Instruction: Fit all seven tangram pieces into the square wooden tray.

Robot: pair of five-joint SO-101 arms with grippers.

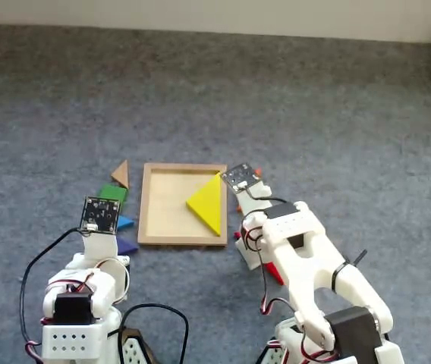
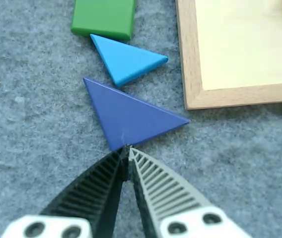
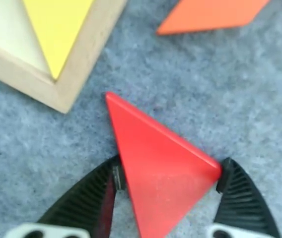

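The square wooden tray (image 1: 146, 208) lies mid-table with a yellow triangle (image 1: 208, 203) inside at its right. To the tray's left lie a tan triangle (image 1: 121, 174), a green square (image 2: 104, 17), a light blue triangle (image 2: 126, 62) and a dark blue triangle (image 2: 128, 116). My left gripper (image 2: 126, 151) is shut and empty, its tips touching a corner of the dark blue triangle. My right gripper (image 3: 171, 173) straddles a red triangle (image 3: 161, 168) on the carpet off the tray's near right corner, with a finger against each side. An orange parallelogram (image 3: 210, 15) lies just beyond.
Grey carpet covers the table. The tray rim (image 3: 81, 64) is close to the red triangle's tip. In the high view the right arm (image 1: 306, 258) covers the pieces right of the tray. Open carpet lies behind the tray and far right.
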